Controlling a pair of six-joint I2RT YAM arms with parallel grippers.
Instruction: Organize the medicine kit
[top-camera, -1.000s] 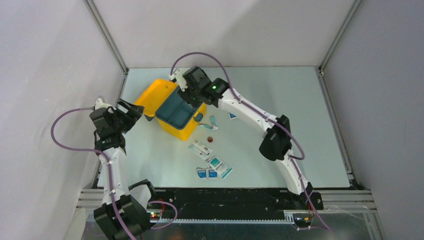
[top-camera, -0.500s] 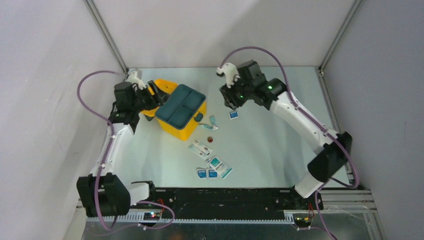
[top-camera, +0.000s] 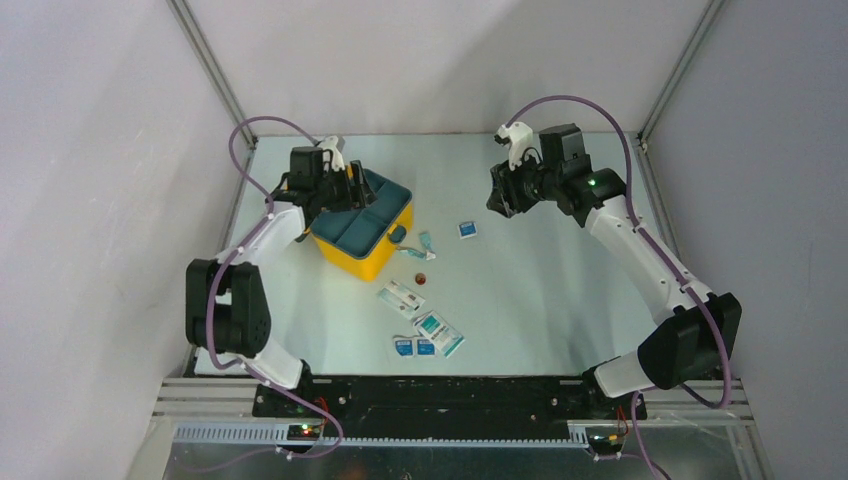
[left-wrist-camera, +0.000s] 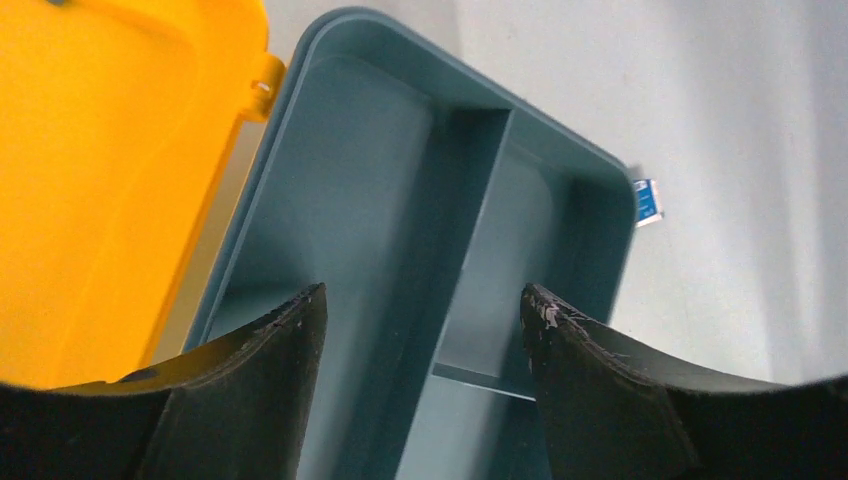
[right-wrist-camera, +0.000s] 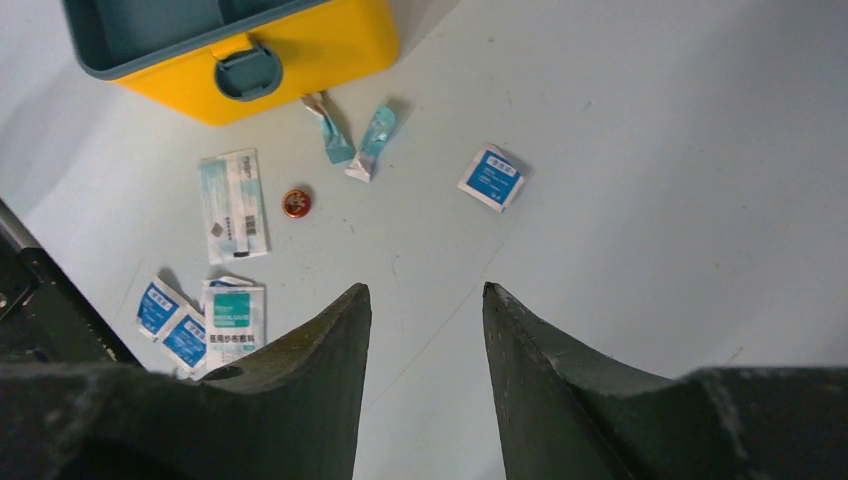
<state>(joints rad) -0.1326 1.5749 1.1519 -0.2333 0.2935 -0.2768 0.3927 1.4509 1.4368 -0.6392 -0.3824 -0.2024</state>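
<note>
The medicine kit (top-camera: 368, 262) lies directly under the left end effector (left-wrist-camera: 422, 305).

The left gripper (left-wrist-camera: 422, 300) hangs over the divided teal tray (left-wrist-camera: 350, 180), its fingers spread wide apart. The yellow lid (left-wrist-camera: 100, 180) lies against the tray's left rim. A small blue-and-white packet (left-wrist-camera: 647, 202) lies on the table (left-wrist-camera: 730, 120) just beyond the tray's right corner.

I see a bright yellow kit (top-camera: 375, 258) with a dark teal tray (top-camera: 357, 218) and a blue-grey latch (right-wrist-camera: 247, 70). The packets (right-wrist-camera: 491, 178) are white with blue or teal. The little cap (right-wrist-camera: 296, 203) is red-brown. The table (top-camera: 560, 290) is pale grey-blue. The cables (top-camera: 565, 97) are purple.
</note>
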